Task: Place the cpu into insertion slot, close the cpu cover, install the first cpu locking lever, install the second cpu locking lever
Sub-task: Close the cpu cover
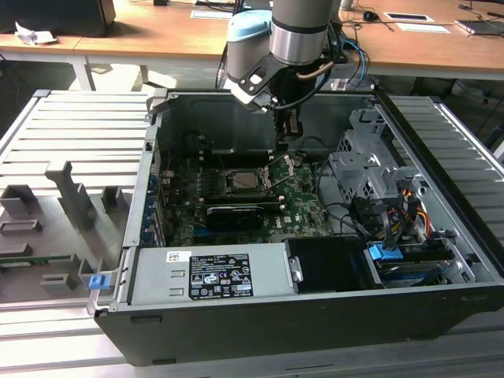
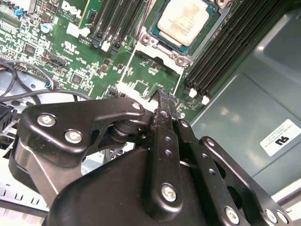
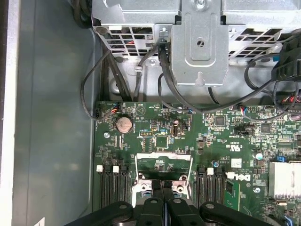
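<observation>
The gripper (image 1: 288, 143) hangs inside the open computer case (image 1: 260, 340) with its fingers pressed together, and nothing can be seen between them in either wrist view (image 3: 163, 184) (image 2: 165, 100). Its tips sit just above the cpu cover (image 1: 282, 168), which stands tilted up and open. Whether they touch its frame cannot be told. The cpu (image 1: 242, 182) lies flat in its socket on the motherboard (image 1: 305, 206), at about 8 o'clock from the gripper in the exterior view. Its silvery top is uncovered in the second wrist view (image 2: 183, 20). In the exterior view the case's rear wall is close at 12 o'clock and the metal drive cage (image 1: 370, 169) stands near at 3 o'clock, with loose black cables (image 1: 335, 209) between. Bare board lies open at 6 o'clock as far as the long black card (image 1: 234, 214). Beyond that card, along the case's near wall, is the power supply (image 1: 209, 276). Memory slots (image 3: 113, 188) flank the socket on both sides.
</observation>
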